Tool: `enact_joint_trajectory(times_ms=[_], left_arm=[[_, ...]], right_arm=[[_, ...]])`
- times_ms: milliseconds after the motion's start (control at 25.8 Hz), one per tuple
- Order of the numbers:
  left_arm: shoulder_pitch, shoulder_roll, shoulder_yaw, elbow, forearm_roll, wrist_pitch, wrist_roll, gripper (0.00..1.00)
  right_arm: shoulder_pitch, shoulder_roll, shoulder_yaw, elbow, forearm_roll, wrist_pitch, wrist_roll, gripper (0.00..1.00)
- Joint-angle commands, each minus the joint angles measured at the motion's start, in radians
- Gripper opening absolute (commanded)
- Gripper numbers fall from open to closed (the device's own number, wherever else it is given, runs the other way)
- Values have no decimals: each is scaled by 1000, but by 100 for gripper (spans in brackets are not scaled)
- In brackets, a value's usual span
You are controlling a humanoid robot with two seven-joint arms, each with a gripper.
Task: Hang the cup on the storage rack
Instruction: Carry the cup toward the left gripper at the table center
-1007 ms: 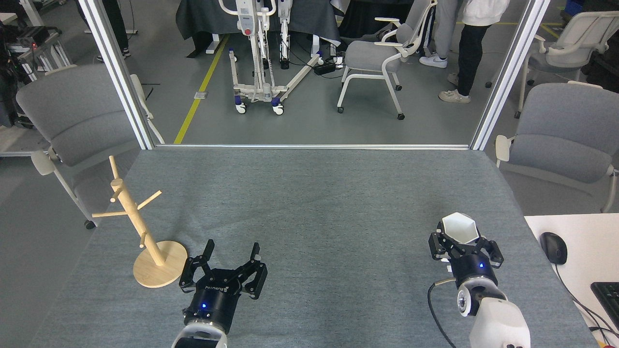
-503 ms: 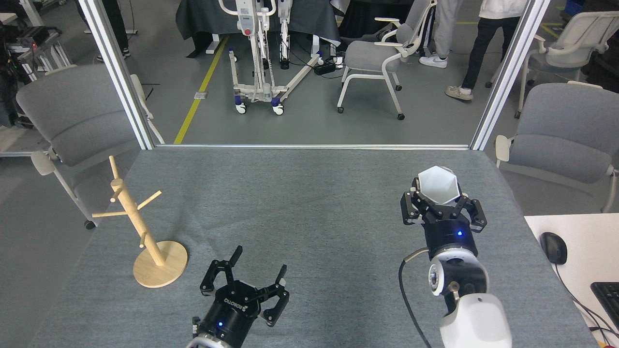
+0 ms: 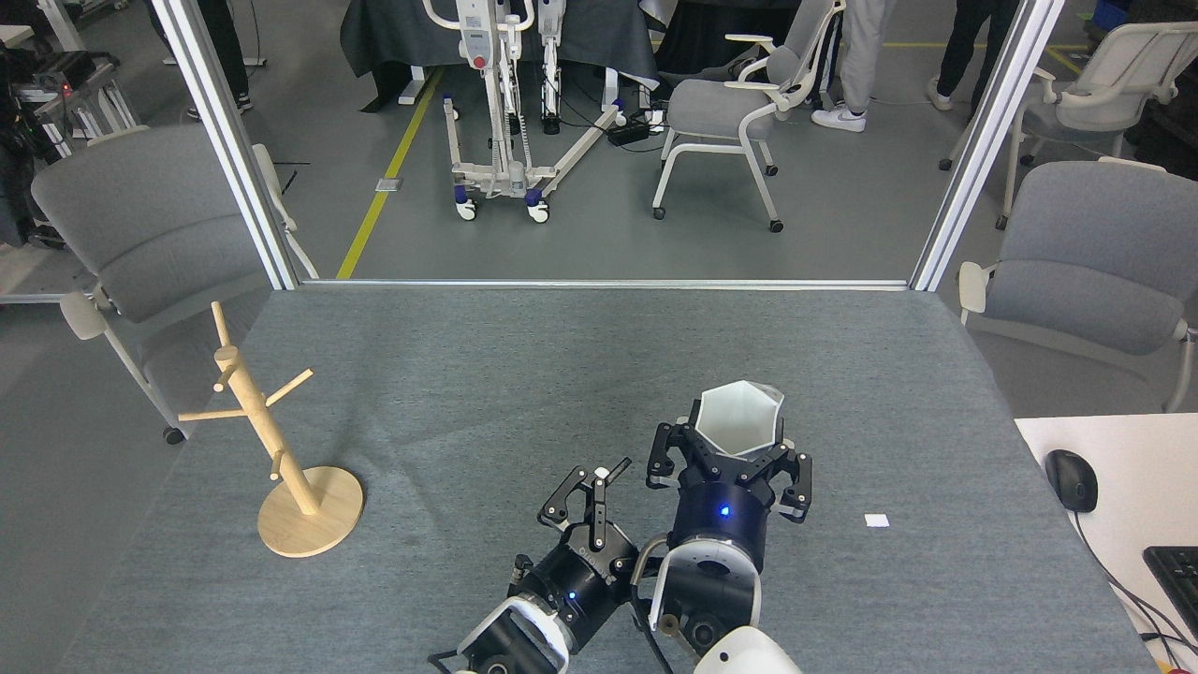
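Right gripper (image 3: 733, 447) pinches the cup (image 3: 739, 418) near-centre of the table (image 3: 562, 374), rim facing the camera; cup base and any handle hidden behind the fingers. Left gripper (image 3: 591, 490) sits just left of it, its fingers spread apart. Storage rack (image 3: 270, 440) stands well apart, near-left. Small white scrap (image 3: 877, 520) to the right.

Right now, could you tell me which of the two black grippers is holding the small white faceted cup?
The right gripper: its fingers clasp the white faceted cup, while the left gripper beside it holds nothing.
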Motion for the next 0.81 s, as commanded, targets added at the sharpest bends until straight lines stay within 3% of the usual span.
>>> enact_joint_trajectory(times_ms=[0,271,774], left_arm=[[-39,-14,3,22,20,-86,-2,99],[-89,-78,0,172,42,-155,-10,99],[-160,-81,66,319,60,-144,-14,99]], right_arm=[[-1,37,30,22,15,20,35,12],[-1,58,57,38,16,17,38,12],[-21,55,66,56,13,29,45,12]])
